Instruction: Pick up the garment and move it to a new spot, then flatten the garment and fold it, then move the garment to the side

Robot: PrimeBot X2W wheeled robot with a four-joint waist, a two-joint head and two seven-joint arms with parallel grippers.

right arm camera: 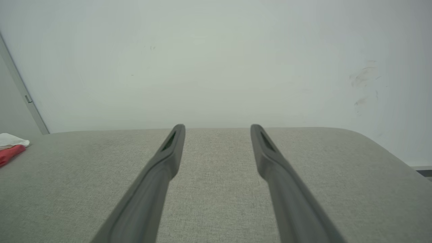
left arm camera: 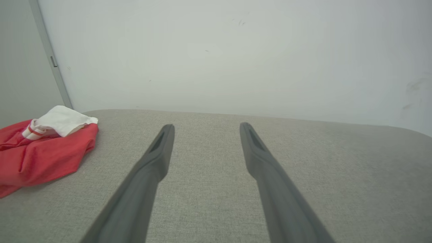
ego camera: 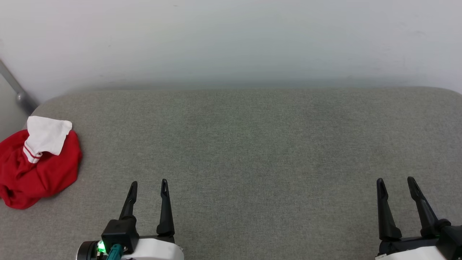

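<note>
Behind crumpled garment (ego camera: 39,169), grey pole (ego camera: 16,90).

Crumpled red garment (ego camera: 43,173) at the left edge of a grey fabric surface (ego camera: 234,155).
It lies bunched in a loose heap, neither spread nor folded. One white short sleeve (ego camera: 47,137) with red stripe trim at its cuff rests on top, toward the heap's far side.

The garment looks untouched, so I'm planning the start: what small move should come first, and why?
Probably swing the left gripper toward the garment: it lies crumpled at the padded surface's left edge, and that open, empty gripper is nearer.
</note>
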